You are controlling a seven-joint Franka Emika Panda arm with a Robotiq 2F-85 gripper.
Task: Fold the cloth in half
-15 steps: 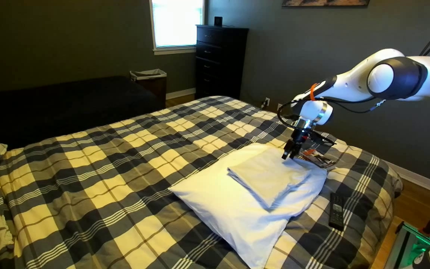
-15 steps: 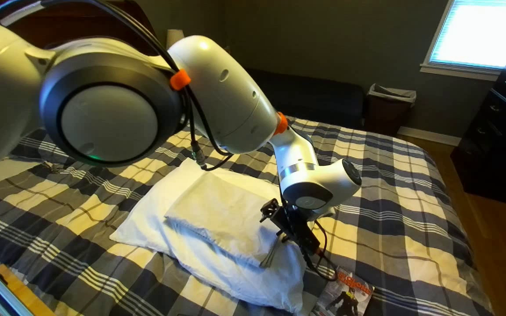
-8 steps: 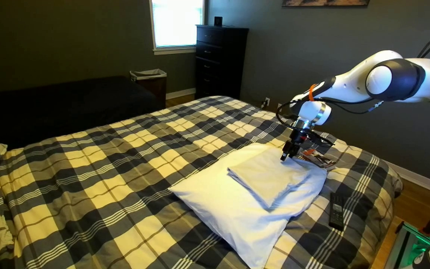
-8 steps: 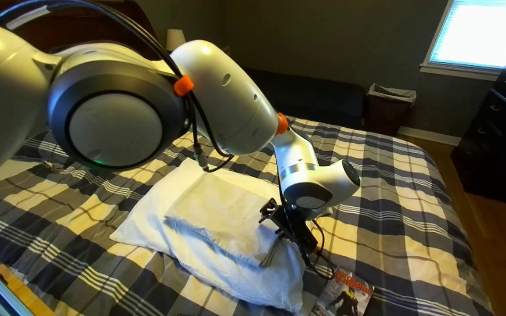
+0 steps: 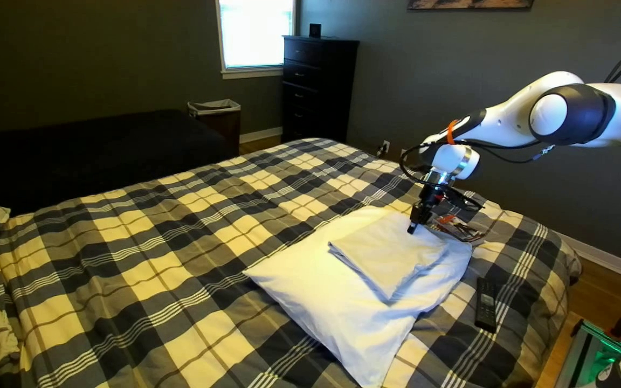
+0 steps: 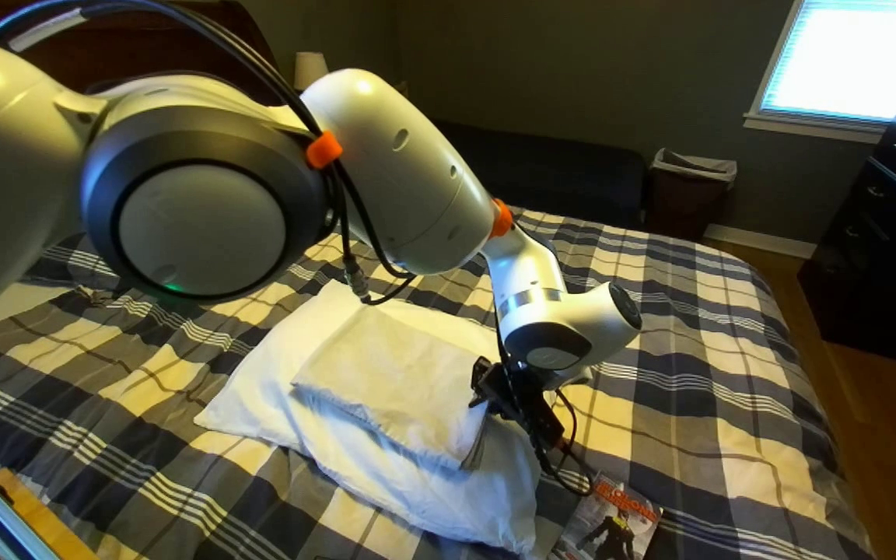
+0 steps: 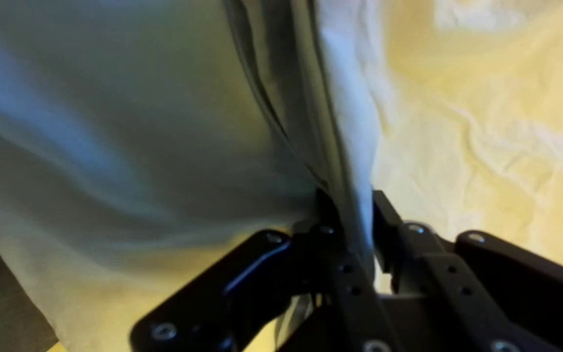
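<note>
Ref. landmark: the pillow [image 5: 310,293], white, lying on the plaid bedcover [image 5: 149,269] in both exterior views. Surface slightly rumpled.

Item 1, cloth [image 5: 383,256]: pale, approx. rectangular, on top of the pillow, toward the pillow's end nr. your gripper [image 7: 352,215]. Upper face mostly flat w/ minor creases. Wrist view shows several layers stacked along one edge, w/ more pillow fabric beside that edge.

Item 2, your gripper: tilted, pointing down over the pillow. Per wrist view, you have one finger on each side of the layered edge, w/ fabric btwn them; you're closing on the cloth. Wrist pic is dark & partly blurred there, so no. of layers btwn fingers: can't tell.

Item 3, your arm [image 6: 409,167]: extends above the pillow, bent at the wrist.

Surroundings, rel. to pillow:
- Remote [image 5: 486,306]: black, on the bedcover, beside the pillow but apart from it.
- Magazine [image 6: 611,521]: orange lettering, on the bedcover, just beside the pillow's corner.
- Dresser [image 5: 318,89]: dark, well apart from the pillow, past the bedcover's far edge.
- Bin [image 5: 216,118]: brown w/ pale liner, also well apart from the pillow.
</note>
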